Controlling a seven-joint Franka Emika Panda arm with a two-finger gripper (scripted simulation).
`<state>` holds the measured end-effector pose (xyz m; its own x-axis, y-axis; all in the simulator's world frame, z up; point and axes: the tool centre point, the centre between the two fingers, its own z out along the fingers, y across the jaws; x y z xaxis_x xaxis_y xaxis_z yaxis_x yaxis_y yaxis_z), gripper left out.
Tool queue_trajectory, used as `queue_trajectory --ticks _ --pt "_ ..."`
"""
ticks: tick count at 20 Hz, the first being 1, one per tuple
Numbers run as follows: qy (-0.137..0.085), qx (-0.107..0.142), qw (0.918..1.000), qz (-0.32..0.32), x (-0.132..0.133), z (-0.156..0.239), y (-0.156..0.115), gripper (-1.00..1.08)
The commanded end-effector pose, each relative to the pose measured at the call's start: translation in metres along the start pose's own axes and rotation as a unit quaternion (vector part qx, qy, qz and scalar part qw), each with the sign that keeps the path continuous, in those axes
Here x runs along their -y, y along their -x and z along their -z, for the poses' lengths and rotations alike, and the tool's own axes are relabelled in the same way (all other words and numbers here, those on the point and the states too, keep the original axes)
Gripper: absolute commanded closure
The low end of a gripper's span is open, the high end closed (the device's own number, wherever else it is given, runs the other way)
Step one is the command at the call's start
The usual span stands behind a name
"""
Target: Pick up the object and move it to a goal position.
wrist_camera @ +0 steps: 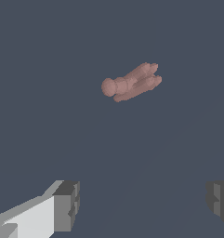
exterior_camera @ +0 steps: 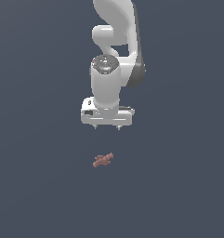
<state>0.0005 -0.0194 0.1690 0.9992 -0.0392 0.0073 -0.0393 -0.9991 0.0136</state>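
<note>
- gripper [exterior_camera: 107, 127] hangs above the object [exterior_camera: 103, 160], well apart; jaws spread wide, grasping nothing
- object [wrist_camera: 130, 83] lies alone on dark grey floor [exterior_camera: 178, 195]; reddish-brown, knobbly, elongated

The white robot arm [exterior_camera: 106, 86] has a smooth, glossy plastic-like shell with soft highlights; its joint cap appears as shiny grey metal. The gripper [wrist_camera: 142, 204] carries dark grey, matt finger pads [wrist_camera: 67, 204]. The small reddish-brown lumpy object [wrist_camera: 130, 83] has a matt, knobbly surface. The flat slate-blue ground surface [exterior_camera: 39, 186] is uniformly matt and untextured.
</note>
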Motion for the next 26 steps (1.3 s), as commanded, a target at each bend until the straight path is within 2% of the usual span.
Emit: queue_trajectory --ticks 1,15,26 --pt "0.000 0.000 1.0000 0.000 0.000 0.000 0.000 -0.92" --pt "-0.004 -0.001 1.0000 -0.002 0.000 0.003 -0.005 -0.92" --pt "-0.006 0.001 0.9970 -0.077 -0.003 -0.003 -0.017 -0.92"
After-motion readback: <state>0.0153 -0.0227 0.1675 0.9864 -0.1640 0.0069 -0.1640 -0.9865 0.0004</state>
